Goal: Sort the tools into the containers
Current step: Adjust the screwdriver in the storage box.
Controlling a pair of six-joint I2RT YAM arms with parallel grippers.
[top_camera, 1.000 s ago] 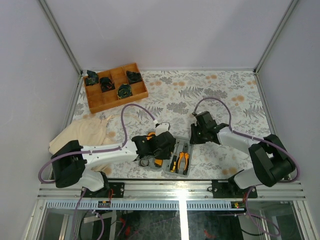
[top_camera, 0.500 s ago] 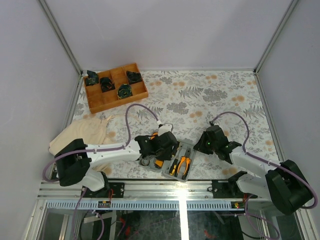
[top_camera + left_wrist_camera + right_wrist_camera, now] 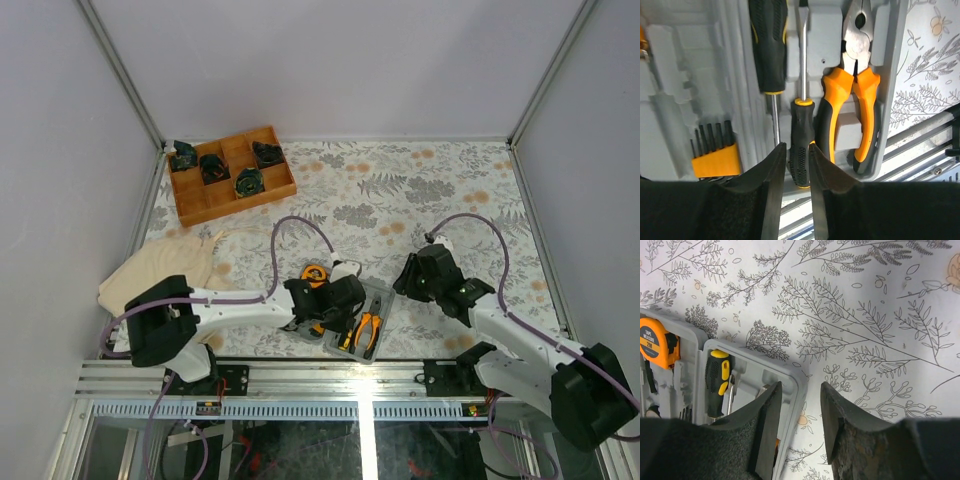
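The grey case (image 3: 385, 298) lies open near the table's front edge. Its right half (image 3: 825, 30) holds orange-handled pliers (image 3: 855, 95) and a black-and-yellow screwdriver (image 3: 769, 45). My left gripper (image 3: 335, 300) hovers over that half. Its jaws (image 3: 796, 145) stand narrowly apart, over the handle of a second black-and-yellow screwdriver (image 3: 801, 130) that lies along its slot. An orange bit holder (image 3: 715, 160) sits in the left half. The orange tape measure (image 3: 315, 274) also shows in the right wrist view (image 3: 657, 342). My right gripper (image 3: 413, 278) is open and empty over the case's far right corner (image 3: 795, 380).
A brown wooden divided tray (image 3: 215, 205) with black parts stands at the back left. A beige cloth (image 3: 165, 268) lies left of the case. The metal front rail (image 3: 350, 375) runs just below the case. Flowered tablecloth (image 3: 420, 190) covers the rest.
My left gripper has moved slightly toward the table's front edge. My right arm has pulled back toward the right and now sits at the case's corner.
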